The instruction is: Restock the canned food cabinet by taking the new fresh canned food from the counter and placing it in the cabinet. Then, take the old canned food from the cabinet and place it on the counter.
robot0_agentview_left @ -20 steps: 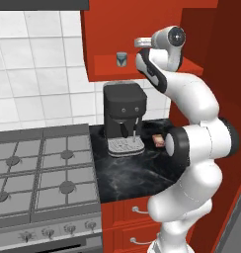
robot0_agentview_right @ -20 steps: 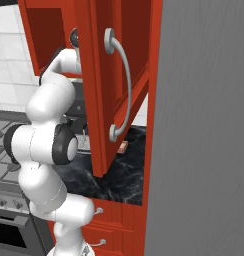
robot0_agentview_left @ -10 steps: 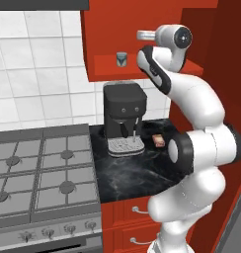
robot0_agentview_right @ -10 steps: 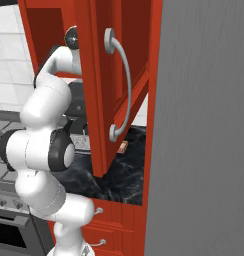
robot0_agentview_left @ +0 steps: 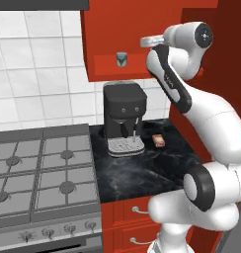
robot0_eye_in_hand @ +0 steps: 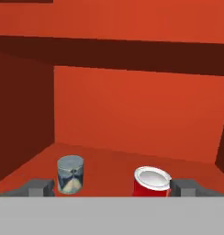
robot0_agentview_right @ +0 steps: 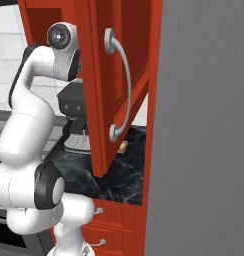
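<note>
The cabinet (robot0_agentview_left: pixel 105 66) stands open, and its red shelf floor (robot0_eye_in_hand: pixel 109 158) holds both cans upright. The old canned food (robot0_eye_in_hand: pixel 70 174), grey with a blue-grey label, stands to the left; it also shows on the shelf edge (robot0_agentview_left: pixel 121 59). The new fresh canned food (robot0_eye_in_hand: pixel 152 181), red with a silvery top, stands to the right, just inside my right fingertip (robot0_eye_in_hand: pixel 185 187). My gripper (robot0_eye_in_hand: pixel 112 187) is open, its tips spread wide and touching neither can. The hand (robot0_agentview_left: pixel 148 42) hovers at the cabinet mouth, right of the grey can. Below lies the black counter (robot0_agentview_left: pixel 142 173).
A black coffee machine (robot0_agentview_left: pixel 123 116) stands on the counter under the cabinet, with a small brown packet (robot0_agentview_left: pixel 159 141) beside it. The grey gas stove (robot0_agentview_left: pixel 43 173) is to the left. The open cabinet door (robot0_agentview_right: pixel 101 85) with its curved handle (robot0_agentview_right: pixel 121 85) hangs beside the arm.
The wrist and elbow have drawn back to the right, away from the cabinet, while the hand stays at its mouth. The grey can has not moved.
</note>
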